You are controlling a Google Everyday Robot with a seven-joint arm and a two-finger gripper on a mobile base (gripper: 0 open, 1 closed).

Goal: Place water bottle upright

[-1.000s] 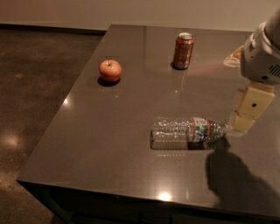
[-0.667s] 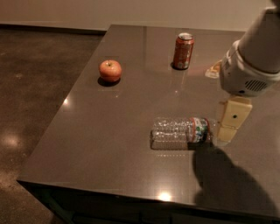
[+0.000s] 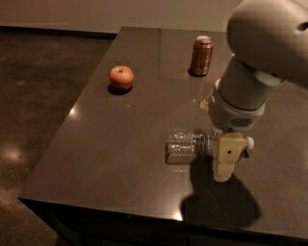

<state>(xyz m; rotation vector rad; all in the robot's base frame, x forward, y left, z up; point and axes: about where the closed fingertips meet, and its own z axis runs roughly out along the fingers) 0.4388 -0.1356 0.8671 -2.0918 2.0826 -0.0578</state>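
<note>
The dark, glossy surface [image 3: 120,158] has its near edge at the bottom, and the arm's shadow [image 3: 216,204] lies by that edge. Just beyond the shadow the water bottle [image 3: 185,144] lies on its side, cap to the right. The tool [image 3: 225,161] is down over its neck end, in front of the label. The tool is wide open. Farther left sits a red apple [image 3: 121,77], and far right of it an orange-red soda can [image 3: 201,55] stands upright. A dark polished floor [image 3: 43,72] runs left to a pale wall [image 3: 120,12].

A second ago the tool hung right of the cap; it has since shifted left onto the bottle. The bottle, apple and can have not moved.

No writing on the can or the bottle is readable.
</note>
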